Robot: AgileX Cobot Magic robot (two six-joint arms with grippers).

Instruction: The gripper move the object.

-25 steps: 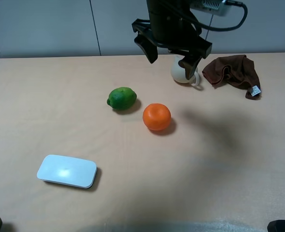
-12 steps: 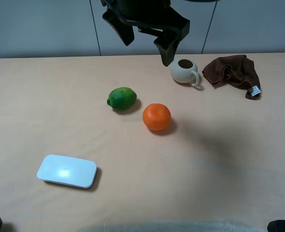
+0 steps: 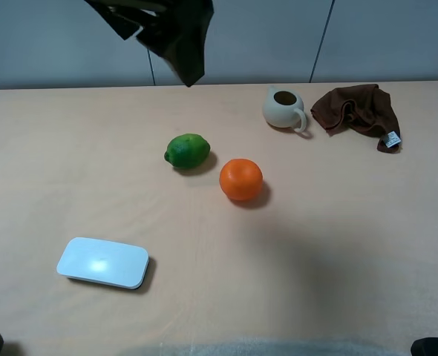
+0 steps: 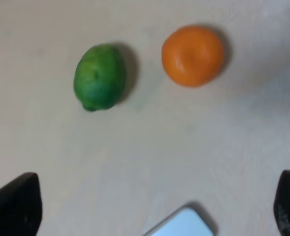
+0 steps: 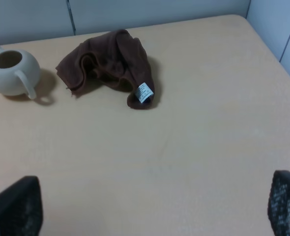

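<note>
Two hands reporting. Left hand (image 4: 157, 206) is hanging high over the far left part of the tabletop (image 3: 338, 245); in the exterior high view it is showing as a dark shape (image 3: 167, 33) cut off by the frame's upper edge, above and behind the fruit. Its wrist view is showing both fingertips (image 4: 14, 206) spread wide at opposite edges with nothing between them, so it is sitting open and empty.

Right hand (image 5: 155, 206): only its two dark fingertips (image 5: 17, 206) are appearing in its own wrist view, also spread wide apart and holding nothing. I am not finding it in the exterior high view.

Orange fruit (image 3: 241, 179) is sitting on the tabletop near the middle, untouched, well apart from both hands. Green lime (image 3: 187, 150) is lying just beside it, to its left and slightly farther back, with a gap between them. The left wrist view is looking down on both, orange fruit (image 4: 192, 55) and green lime (image 4: 99, 76).

White flat box (image 3: 102, 262) is resting near the front left, well apart from the fruit. Cream teapot (image 3: 283, 108) is standing upright at the far side, with the crumpled brown cloth (image 3: 356, 111) just beside it on the right.
</note>
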